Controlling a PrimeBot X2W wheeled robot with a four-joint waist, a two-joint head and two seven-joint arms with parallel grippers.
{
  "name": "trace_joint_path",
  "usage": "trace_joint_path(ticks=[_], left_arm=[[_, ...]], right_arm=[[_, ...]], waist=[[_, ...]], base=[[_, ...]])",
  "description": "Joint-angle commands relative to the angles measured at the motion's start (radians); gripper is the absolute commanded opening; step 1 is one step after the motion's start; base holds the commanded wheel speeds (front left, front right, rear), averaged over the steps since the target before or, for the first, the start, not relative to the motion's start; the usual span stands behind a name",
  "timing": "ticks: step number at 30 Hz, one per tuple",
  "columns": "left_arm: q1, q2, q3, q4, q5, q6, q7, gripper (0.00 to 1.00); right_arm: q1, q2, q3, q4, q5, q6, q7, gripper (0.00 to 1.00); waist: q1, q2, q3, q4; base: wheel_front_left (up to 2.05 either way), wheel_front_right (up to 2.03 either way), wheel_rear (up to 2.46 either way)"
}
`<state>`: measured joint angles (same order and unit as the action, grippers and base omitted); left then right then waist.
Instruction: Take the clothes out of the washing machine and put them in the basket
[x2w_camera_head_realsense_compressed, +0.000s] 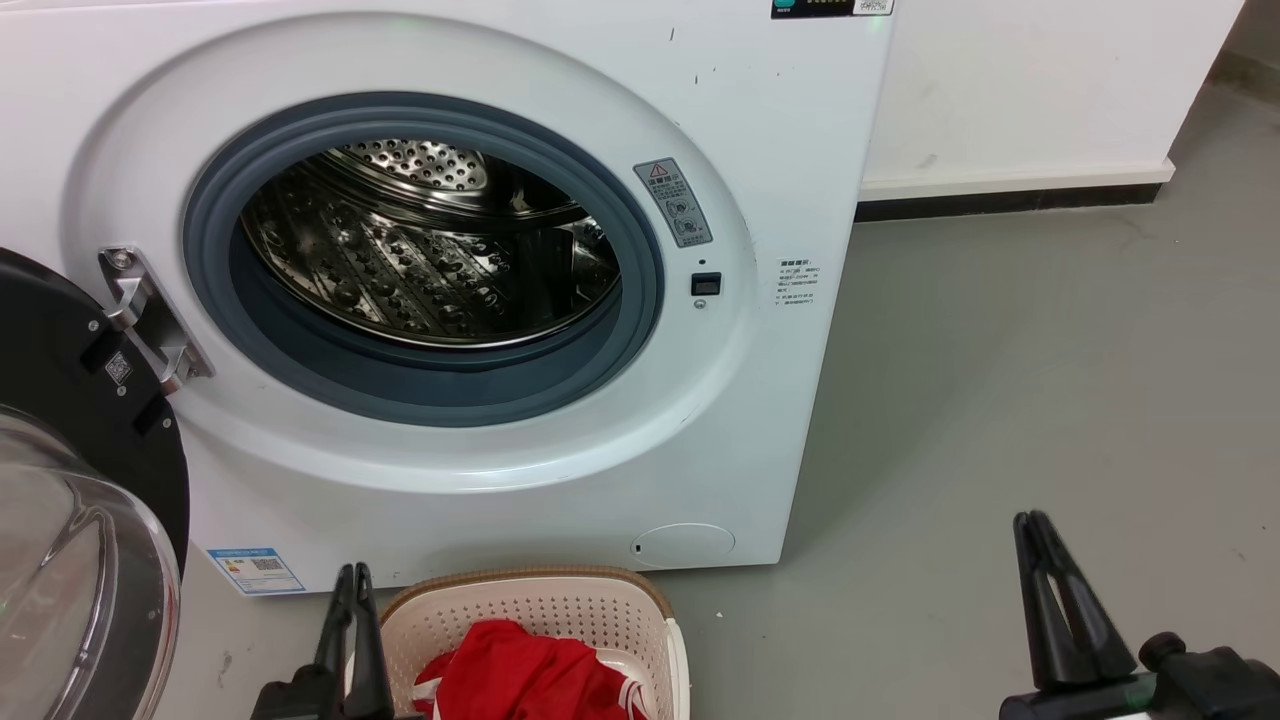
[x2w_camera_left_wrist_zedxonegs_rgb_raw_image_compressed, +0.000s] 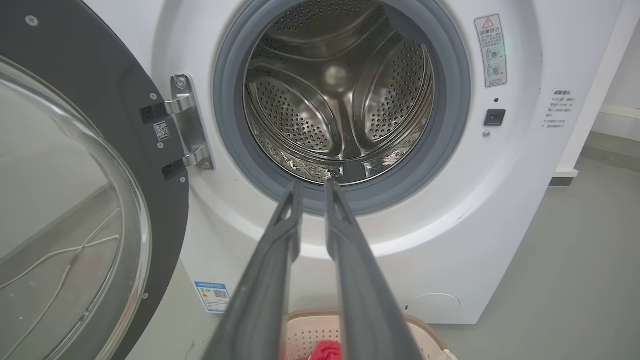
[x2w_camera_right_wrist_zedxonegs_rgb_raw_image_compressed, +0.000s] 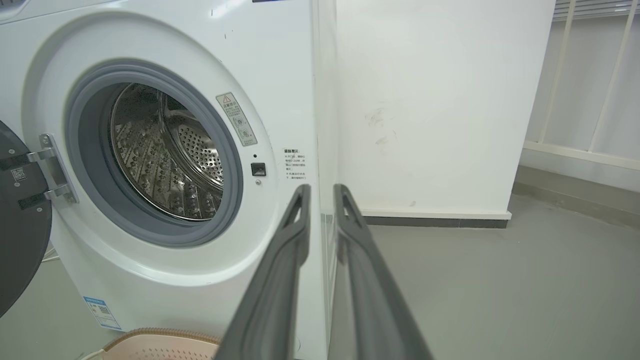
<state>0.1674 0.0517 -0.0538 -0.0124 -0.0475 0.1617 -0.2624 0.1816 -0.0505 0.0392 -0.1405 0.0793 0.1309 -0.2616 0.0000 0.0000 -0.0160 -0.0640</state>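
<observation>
The washing machine (x2w_camera_head_realsense_compressed: 790, 130) stands with its door (x2w_camera_head_realsense_compressed: 70, 420) swung open to the left, and its steel drum (x2w_camera_head_realsense_compressed: 430, 250) shows no fabric inside. On the floor in front of it is the basket (x2w_camera_head_realsense_compressed: 545, 598), holding the red clothes (x2w_camera_head_realsense_compressed: 520, 672) with white trim. My left gripper (x2w_camera_head_realsense_compressed: 353, 575) hovers at the basket's left rim, slightly open and closing, holding nothing. In the left wrist view the left gripper (x2w_camera_left_wrist_zedxonegs_rgb_raw_image_compressed: 313, 186) points at the porthole above the basket (x2w_camera_left_wrist_zedxonegs_rgb_raw_image_compressed: 300, 325) and the clothes (x2w_camera_left_wrist_zedxonegs_rgb_raw_image_compressed: 327, 351). Off to the right, my right gripper (x2w_camera_head_realsense_compressed: 1032, 520) is slightly open and closing, and holds nothing above bare floor.
The open door (x2w_camera_left_wrist_zedxonegs_rgb_raw_image_compressed: 65, 200) with its glass bowl juts out on the left, close to my left arm. A white wall (x2w_camera_right_wrist_zedxonegs_rgb_raw_image_compressed: 440, 100) with dark skirting runs behind the grey floor (x2w_camera_head_realsense_compressed: 1050, 380) on the right. In the right wrist view the right gripper (x2w_camera_right_wrist_zedxonegs_rgb_raw_image_compressed: 322, 189) faces the machine's right corner.
</observation>
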Motion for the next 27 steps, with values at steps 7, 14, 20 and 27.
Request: trace_joint_path(ticks=[7,14,20,27], left_arm=[[-0.016,0.009,0.003,0.016,-0.173,-0.022,0.026,0.0],[-0.046,0.017,0.008,0.048,-0.321,-0.052,0.053,0.0],[-0.069,0.023,0.013,0.071,-0.437,-0.075,0.074,0.0],[-0.093,0.027,0.018,0.094,-0.562,-0.099,0.097,0.0]], right_arm=[[-0.021,-0.012,0.001,0.042,0.172,0.0,0.026,0.0],[-0.051,-0.021,0.0,0.079,0.319,0.0,0.05,0.0],[-0.073,-0.028,-0.003,0.105,0.434,0.0,0.069,0.0],[-0.096,-0.033,-0.008,0.133,0.557,0.0,0.092,0.0]], waist=[[0.0,0.0,0.001,0.004],[0.0,0.0,0.002,0.007],[0.0,0.0,0.003,0.01],[0.0,0.0,0.004,0.014]], base=[[0.0,0.0,0.0],[0.0,0.0,0.0],[0.0,0.0,0.0],[0.0,0.0,0.0]])
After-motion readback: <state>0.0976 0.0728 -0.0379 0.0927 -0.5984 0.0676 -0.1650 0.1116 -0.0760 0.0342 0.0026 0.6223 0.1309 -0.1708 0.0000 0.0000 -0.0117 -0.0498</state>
